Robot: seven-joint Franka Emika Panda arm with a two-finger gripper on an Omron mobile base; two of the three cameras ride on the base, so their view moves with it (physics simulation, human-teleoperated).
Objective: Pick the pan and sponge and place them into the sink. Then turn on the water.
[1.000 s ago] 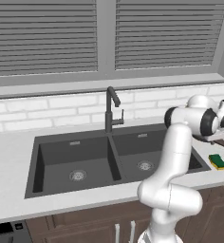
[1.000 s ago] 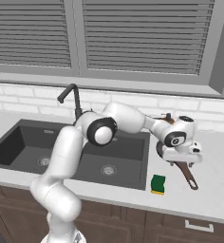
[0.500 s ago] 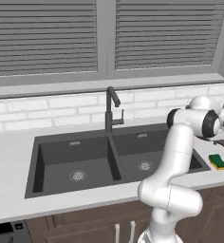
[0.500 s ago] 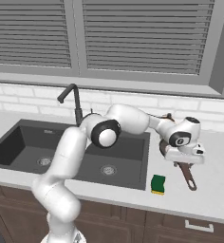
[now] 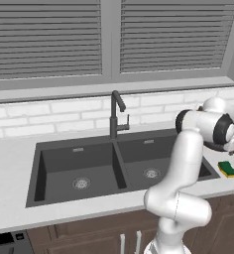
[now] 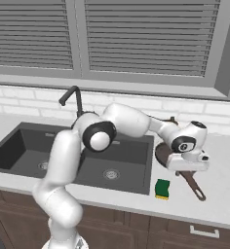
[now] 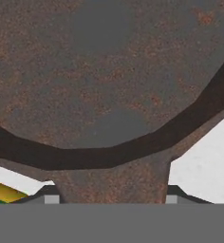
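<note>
1. The end effector (image 6: 189, 168) is still wide spread, with its fingers on either side of the handle of the pan (image 7: 109, 71) at its root.
2. The pan lies on the worktop (image 6: 219, 194) just right of the sink (image 6: 126, 165), so closing on the handle appears to be next.
3. The sponge (image 6: 162, 188) sits near the sink's right front corner, untouched.
4. The fingertips are cut off in the hand view; their spread is judged, not clearly seen.

Even, shadowless rendered light throughout (no glare), though the hand view looks coarse, perhaps blurred from closeness.
</note>
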